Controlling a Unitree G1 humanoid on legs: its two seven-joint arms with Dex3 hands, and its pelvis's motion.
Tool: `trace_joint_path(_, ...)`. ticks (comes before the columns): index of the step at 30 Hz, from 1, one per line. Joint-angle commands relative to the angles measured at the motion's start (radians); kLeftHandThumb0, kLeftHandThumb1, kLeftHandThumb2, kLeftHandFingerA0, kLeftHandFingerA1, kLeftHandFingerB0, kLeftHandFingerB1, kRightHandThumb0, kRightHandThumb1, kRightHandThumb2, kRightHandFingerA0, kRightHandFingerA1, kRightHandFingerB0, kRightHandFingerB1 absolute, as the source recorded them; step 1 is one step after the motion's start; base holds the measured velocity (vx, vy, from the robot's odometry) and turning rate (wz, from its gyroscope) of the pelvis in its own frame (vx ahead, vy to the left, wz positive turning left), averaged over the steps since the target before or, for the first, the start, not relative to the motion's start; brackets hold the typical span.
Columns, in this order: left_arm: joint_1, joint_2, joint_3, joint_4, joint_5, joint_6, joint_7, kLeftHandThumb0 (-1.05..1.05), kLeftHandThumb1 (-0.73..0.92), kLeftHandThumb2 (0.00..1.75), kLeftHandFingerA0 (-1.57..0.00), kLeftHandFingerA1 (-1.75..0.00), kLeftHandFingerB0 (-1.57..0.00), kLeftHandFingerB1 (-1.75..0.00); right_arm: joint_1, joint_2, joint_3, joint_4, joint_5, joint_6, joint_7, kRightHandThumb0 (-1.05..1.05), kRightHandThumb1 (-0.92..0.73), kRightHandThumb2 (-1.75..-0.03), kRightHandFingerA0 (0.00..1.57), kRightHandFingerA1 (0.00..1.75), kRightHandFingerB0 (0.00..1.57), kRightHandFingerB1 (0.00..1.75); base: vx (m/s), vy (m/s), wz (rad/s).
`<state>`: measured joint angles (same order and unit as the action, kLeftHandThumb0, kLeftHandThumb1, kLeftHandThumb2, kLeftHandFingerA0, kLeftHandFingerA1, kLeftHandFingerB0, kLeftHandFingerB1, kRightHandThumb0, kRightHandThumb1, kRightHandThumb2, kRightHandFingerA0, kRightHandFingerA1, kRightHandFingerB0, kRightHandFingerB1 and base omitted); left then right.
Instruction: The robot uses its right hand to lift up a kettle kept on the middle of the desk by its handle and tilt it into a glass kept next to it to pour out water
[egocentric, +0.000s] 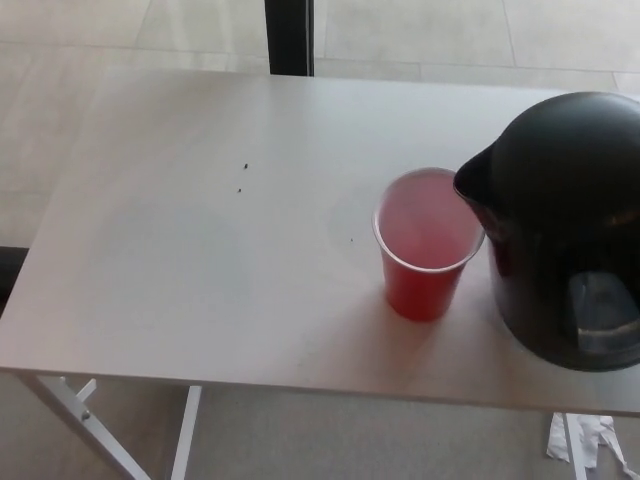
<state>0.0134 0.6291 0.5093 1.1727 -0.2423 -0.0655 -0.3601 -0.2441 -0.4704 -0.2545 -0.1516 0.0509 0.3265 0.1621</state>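
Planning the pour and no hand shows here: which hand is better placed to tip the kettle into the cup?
Probably the right. The black kettle is lifted off the desk at the view's right edge, spout over the red cup's rim on its left, so its handle side likely faces the robot's right.

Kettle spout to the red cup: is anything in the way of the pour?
Nothing visible is in the way. The black kettle is right beside the red cup, and its spout already overlaps the cup's rim in the head view. The cup's mouth is uncovered. Neither hand shows in this view.
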Motion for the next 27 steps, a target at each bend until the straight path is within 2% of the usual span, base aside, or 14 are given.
trace_joint_path(1,-0.003,0.021,0.006,-0.009,-0.014,0.003,-0.006,-1.05,0.30,1.14,-1.25,-1.10,-0.89,-1.60,-0.057,0.001,0.042,-0.052,-0.020,0.023,0.003,-0.19,-0.37,-1.35,1.03,1.66,0.92,1.47,0.00,0.000,0.00)
trace_joint_path(6,-0.013,0.022,0.001,0.002,-0.009,0.000,-0.003,-1.05,0.30,1.15,-1.25,-1.08,-0.87,-1.64,-0.066,-0.005,0.065,-0.096,-0.032,0.059,0.020,-0.19,-0.35,-1.33,0.95,1.75,0.84,1.56,0.00,0.000,0.00)
trace_joint_path(7,-0.014,0.020,0.001,-0.001,-0.010,0.001,-0.003,-1.05,0.30,1.15,-1.22,-1.13,-0.87,-1.63,-0.074,-0.006,0.082,-0.129,-0.048,0.112,0.015,-0.25,-0.40,-1.17,1.25,1.39,1.05,1.26,0.00,0.000,0.00)
trace_joint_path(10,-0.012,0.018,-0.005,-0.005,-0.003,-0.007,0.000,-1.05,0.32,1.16,-1.25,-1.08,-0.87,-1.62,-0.088,0.000,0.096,-0.164,-0.057,0.180,0.010,-0.21,-0.41,-1.18,1.26,1.41,1.05,1.27,0.00,0.000,0.00)
trace_joint_path(11,-0.012,0.018,-0.010,-0.003,0.002,-0.014,0.003,-1.05,0.33,1.16,-1.23,-1.09,-0.84,-1.63,-0.095,-0.003,0.102,-0.166,-0.064,0.197,0.014,-0.18,-0.38,-1.24,0.95,1.75,0.80,1.60,0.00,0.000,0.00)
trace_joint_path(13,-0.011,0.020,-0.010,-0.006,-0.001,-0.015,-0.001,-1.05,0.33,1.16,-1.26,-1.06,-0.86,-1.62,-0.110,-0.014,0.114,-0.155,-0.077,0.202,0.026,-0.20,-0.42,-1.14,0.95,1.75,0.77,1.59,0.00,0.000,0.00)
trace_joint_path(14,-0.013,0.022,-0.010,-0.006,-0.003,-0.011,0.000,-0.21,-0.09,0.82,-1.25,-1.16,-1.12,-1.14,-0.119,-0.021,0.123,-0.157,-0.089,0.216,0.030,-0.22,-0.41,-1.13,0.95,1.75,0.76,1.56,0.00,0.000,0.00)
trace_joint_path(15,-0.015,0.023,-0.005,-0.008,-0.011,-0.002,-0.003,-1.05,0.29,1.13,-1.34,-0.97,-0.92,-1.60,-0.131,-0.032,0.134,-0.164,-0.100,0.234,0.036,-0.21,-0.39,-1.19,0.94,1.75,0.78,1.52,0.00,0.000,0.00)
trace_joint_path(16,-0.015,0.023,0.003,-0.011,-0.020,0.004,-0.011,-1.05,0.29,1.13,-1.34,-0.97,-0.92,-1.60,-0.138,-0.035,0.137,-0.172,-0.101,0.248,0.039,-0.21,-0.39,-1.19,0.94,1.75,0.78,1.52,0.00,0.000,0.00)
trace_joint_path(17,-0.013,0.025,0.001,-0.018,-0.019,0.012,-0.007,-0.21,-0.10,0.81,-1.25,-1.16,-1.14,-1.15,-0.168,-0.046,0.158,-0.186,-0.117,0.278,0.042,-0.19,-0.42,-1.21,0.96,1.75,0.81,1.44,0.00,0.000,0.00)
trace_joint_path(18,-0.016,0.026,-0.001,-0.016,-0.017,0.016,-0.001,-1.05,0.28,1.15,-1.31,-1.03,-0.87,-1.66,-0.180,-0.070,0.182,-0.193,-0.142,0.271,0.053,-0.12,-0.44,-1.20,1.00,1.74,0.79,1.36,0.00,0.000,0.00)
trace_joint_path(23,-0.012,0.028,-0.020,-0.023,0.002,-0.002,0.007,-1.05,0.35,1.17,-1.25,-1.06,-0.84,-1.61,-0.230,-0.132,0.243,-0.200,-0.186,0.289,0.086,-0.24,-0.46,-1.05,1.22,1.35,0.91,1.08,0.00,0.000,0.00)
trace_joint_path(24,-0.013,0.029,-0.023,-0.023,0.003,-0.004,0.008,-1.05,0.35,1.17,-1.20,-1.11,-0.83,-1.62,-0.253,-0.135,0.251,-0.191,-0.188,0.283,0.089,-0.18,-0.50,-0.93,0.89,1.75,0.87,1.04,0.00,0.000,0.00)
trace_joint_path(27,-0.019,0.028,-0.018,-0.023,-0.005,0.009,0.010,-1.05,0.33,1.17,-1.22,-1.09,-0.83,-1.63,-0.289,-0.164,0.282,-0.169,-0.213,0.250,0.107,-0.22,-0.48,-0.98,0.92,1.75,0.89,1.02,0.00,0.000,0.00)
